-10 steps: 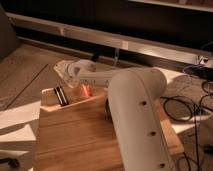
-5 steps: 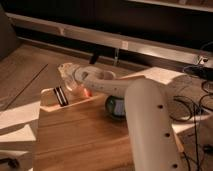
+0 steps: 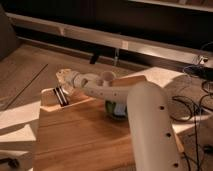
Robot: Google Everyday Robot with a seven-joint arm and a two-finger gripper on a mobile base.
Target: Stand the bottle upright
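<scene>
Camera view: gripper at table's far-left corner; bottle hidden.

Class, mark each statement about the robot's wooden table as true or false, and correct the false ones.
1. The gripper is near the table's far left corner. True.
2. The black-and-white striped block lies at the wooden table's near right corner. False: it lies by the far left edge, just below the gripper.
3. The round green bowl is partly hidden by the white arm. True.
4. The striped block sits inside the bowl. False: it lies on the table, well left of the bowl.
</scene>
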